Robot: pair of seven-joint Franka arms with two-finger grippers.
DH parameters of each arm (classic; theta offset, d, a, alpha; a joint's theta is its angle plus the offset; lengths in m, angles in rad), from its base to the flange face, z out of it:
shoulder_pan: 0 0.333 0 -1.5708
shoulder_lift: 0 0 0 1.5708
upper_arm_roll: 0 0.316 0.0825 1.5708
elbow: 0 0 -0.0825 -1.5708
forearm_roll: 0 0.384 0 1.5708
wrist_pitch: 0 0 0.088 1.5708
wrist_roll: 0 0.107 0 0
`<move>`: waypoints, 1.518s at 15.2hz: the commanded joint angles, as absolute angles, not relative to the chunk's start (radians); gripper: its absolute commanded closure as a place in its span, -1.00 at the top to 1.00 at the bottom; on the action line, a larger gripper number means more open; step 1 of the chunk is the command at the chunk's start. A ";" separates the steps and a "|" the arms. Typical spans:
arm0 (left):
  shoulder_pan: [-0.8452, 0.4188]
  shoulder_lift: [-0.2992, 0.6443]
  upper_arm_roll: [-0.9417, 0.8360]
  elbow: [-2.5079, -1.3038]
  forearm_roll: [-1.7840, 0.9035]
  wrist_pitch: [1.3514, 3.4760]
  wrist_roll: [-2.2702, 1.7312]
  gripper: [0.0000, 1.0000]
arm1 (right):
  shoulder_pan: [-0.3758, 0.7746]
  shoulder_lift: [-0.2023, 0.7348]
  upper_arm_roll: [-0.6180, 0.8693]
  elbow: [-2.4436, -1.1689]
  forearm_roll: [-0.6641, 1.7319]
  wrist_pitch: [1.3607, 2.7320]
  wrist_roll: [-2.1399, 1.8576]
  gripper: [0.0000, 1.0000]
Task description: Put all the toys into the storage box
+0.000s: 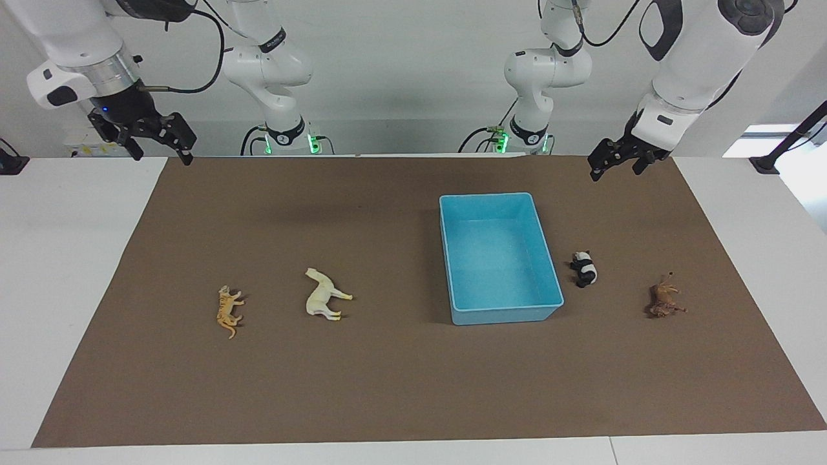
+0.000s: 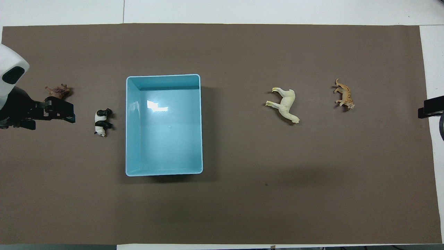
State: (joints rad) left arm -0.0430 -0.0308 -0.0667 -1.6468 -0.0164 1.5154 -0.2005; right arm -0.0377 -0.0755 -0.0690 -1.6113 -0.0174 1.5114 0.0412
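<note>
Four toys are lying on their sides on my brown mat, none in the box yet. Going across the facing view from the right arm's end: my right gripper hangs up in the air over the mat's corner at the robots' edge, fingers spread apart, holding nothing. In the overhead view only a black bit of it pokes in at the edge.

Then the orange striped tiger, closest to the right arm's end of the table. Just beside it toward the middle is the cream-white horse.

Next is the light blue storage box, sitting a bit toward the left arm's end of the middle, nothing in it. It reaches nearer to the robots than any of the toys do.

Right next to the box, not touching it, is the black-and-white panda. Then the brown lion, well apart from the box, closest to the left arm's end.

Last, my left gripper is also raised, over the mat's edge near the left arm's base, fingers parted and empty. From overhead it looks like it covers part of the lion, but the facing view shows it's well above and clear of it.
</note>
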 commanded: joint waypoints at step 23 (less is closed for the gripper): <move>-0.046 -0.057 -0.072 -1.677 -0.014 1.528 -0.193 1.00 | -0.060 0.136 -0.055 -1.867 -0.028 1.997 -0.117 1.00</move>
